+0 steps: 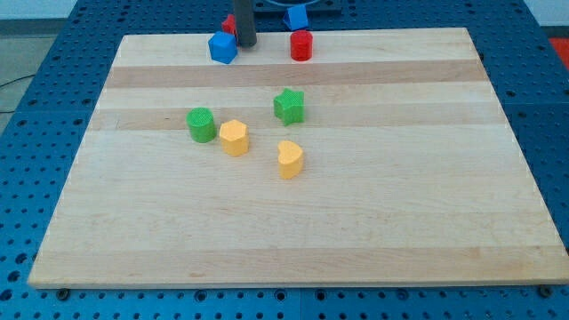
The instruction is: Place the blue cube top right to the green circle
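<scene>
Table (293,231): pale wooden board on a blue perforated base. Landmark: green circle (201,124), left of the table's middle. Blue cube (222,47): above the green circle and slightly to its right, well apart from it, at the table's top edge. My tip (246,44): end of a dark rod serving as end effector, with no jaws to be apart or together; just right of the blue cube, touching or nearly so, I cannot tell which. Red block (229,24): beyond the top edge, mostly hidden behind the rod. Red cylinder (301,44): upper right of the green circle, near the top edge. Second blue block (296,16): above the red cylinder, off the board. Green star (289,105): right of the green circle, slightly higher. Yellow hexagon (234,138): just beside the green circle, lower right. Yellow heart (290,159): further to the lower right.
</scene>
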Motion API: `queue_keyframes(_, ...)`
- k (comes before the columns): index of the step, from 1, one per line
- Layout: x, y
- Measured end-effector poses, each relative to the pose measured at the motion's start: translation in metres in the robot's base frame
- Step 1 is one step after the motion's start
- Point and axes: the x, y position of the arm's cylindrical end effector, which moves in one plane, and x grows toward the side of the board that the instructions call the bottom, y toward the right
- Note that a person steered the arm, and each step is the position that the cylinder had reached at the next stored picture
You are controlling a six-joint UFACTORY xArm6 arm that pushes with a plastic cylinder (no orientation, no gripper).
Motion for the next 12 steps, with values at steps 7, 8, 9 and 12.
queue_keyframes(7, 0.067, 0.01)
queue_keyframes(8, 0.053, 0.028)
queue_keyframes(9, 0.063, 0.059)
queue_keyframes(12, 0.11, 0.05)
